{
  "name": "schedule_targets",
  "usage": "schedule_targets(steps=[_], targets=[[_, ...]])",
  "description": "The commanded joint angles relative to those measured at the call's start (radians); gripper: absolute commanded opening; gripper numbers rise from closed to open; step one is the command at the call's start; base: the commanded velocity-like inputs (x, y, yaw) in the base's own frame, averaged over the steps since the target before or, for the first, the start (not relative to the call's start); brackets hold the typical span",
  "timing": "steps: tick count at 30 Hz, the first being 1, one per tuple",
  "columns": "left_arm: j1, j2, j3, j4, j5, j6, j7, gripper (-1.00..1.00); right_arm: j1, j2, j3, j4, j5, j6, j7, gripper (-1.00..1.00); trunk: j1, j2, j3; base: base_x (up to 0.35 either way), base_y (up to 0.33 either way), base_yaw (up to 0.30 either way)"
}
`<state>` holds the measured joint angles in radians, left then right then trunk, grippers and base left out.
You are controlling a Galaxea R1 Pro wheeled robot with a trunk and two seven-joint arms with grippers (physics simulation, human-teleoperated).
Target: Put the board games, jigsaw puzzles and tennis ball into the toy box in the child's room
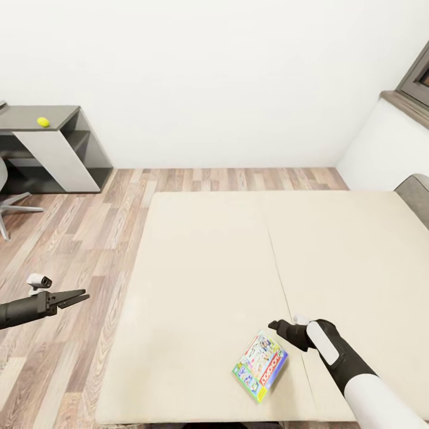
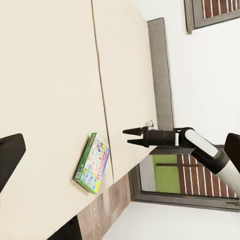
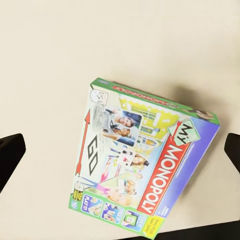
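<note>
Right pincer (image 1: 277, 326) hangs spread and empty just beside the board game (image 1: 260, 366), which lies flat on the bed (image 1: 208, 268) near its foot edge. Left pincer (image 1: 80, 296) hovers over the floor off the bed's side, its grip unclear. Tennis ball (image 1: 43, 121) sits on the desk (image 1: 36, 116), well away from the bed. Judging by this: nothing boxed yet, game not yet gripped.

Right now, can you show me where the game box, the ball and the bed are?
game box (image 3: 145, 165): right wrist view, middle of its printed cover.
ball (image 1: 43, 121): head view, centre of the ball on the desk.
bed (image 1: 208, 262): head view, bare mattress.
</note>
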<state>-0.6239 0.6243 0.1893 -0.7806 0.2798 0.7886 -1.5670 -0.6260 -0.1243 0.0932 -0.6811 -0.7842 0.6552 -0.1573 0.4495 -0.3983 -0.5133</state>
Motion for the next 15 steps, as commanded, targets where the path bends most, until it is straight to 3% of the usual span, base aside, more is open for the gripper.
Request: schedule_targets(steps=[1,15], targets=[[0.000,0.001,0.000,0.000,0.000,0.011,-0.004,1.00,-0.001,-0.001,0.006,-0.002,-0.011,0.001,-0.009,1.00,0.000,-0.002,-0.003,0.000,0.000,0.000],[0.000,0.004,0.001,0.000,-0.001,0.011,-0.004,1.00,-0.003,-0.002,0.006,-0.002,-0.009,-0.007,-0.009,1.00,0.000,-0.002,-0.026,0.000,0.000,0.000]])
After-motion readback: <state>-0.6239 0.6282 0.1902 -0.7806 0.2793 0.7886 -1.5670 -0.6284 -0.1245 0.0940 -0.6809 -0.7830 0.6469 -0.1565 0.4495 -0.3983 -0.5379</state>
